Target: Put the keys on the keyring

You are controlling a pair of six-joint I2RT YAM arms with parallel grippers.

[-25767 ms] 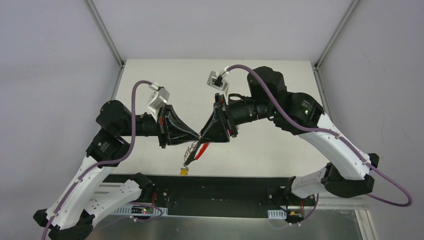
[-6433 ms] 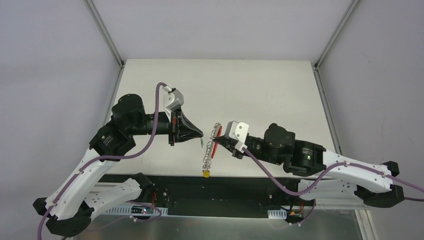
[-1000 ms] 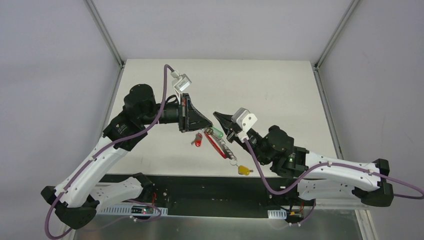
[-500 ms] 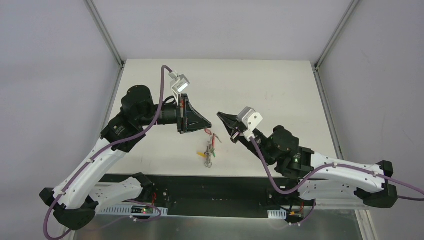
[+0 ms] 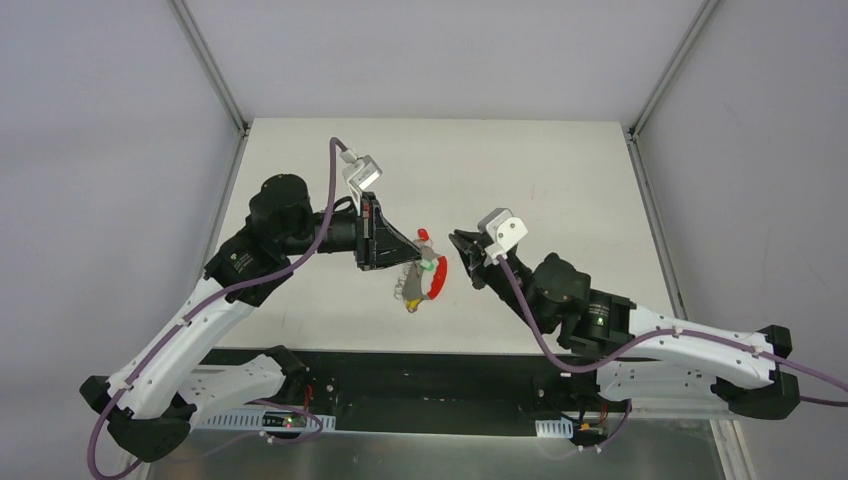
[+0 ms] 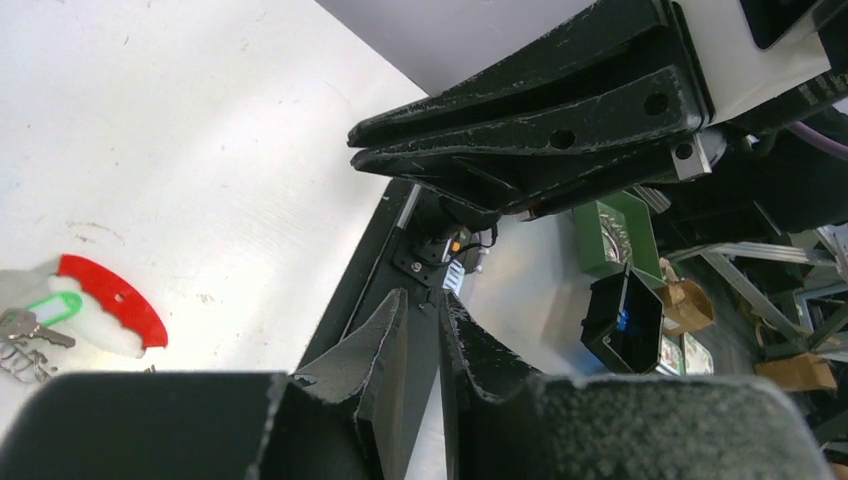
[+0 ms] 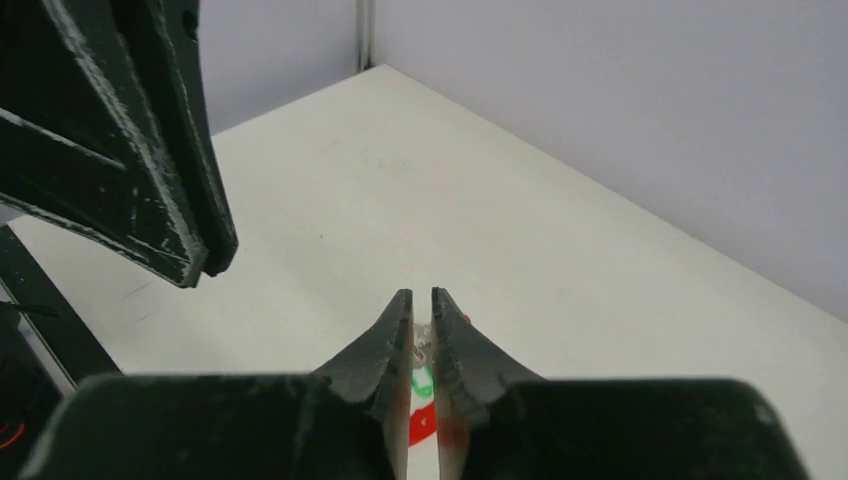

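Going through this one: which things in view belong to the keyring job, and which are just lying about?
Job in hand:
- keyring, red and grey, on the table
- keys, one green-tagged
- left gripper and right gripper, both holding nothing

Lying about:
- green bin, off the table
- black box beside it

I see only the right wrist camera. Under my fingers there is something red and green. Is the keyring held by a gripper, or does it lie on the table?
Observer: It lies free on the table. The keyring is between the left gripper and the right gripper, and neither holds it.
Operator: I do not see a yellow tag. Where is it?
Observer: The yellow tag is at the keyring's near end, toward the arm bases.
Operator: How do the left fingers stand?
Observer: The left wrist view shows those fingers slightly parted, with nothing between them.
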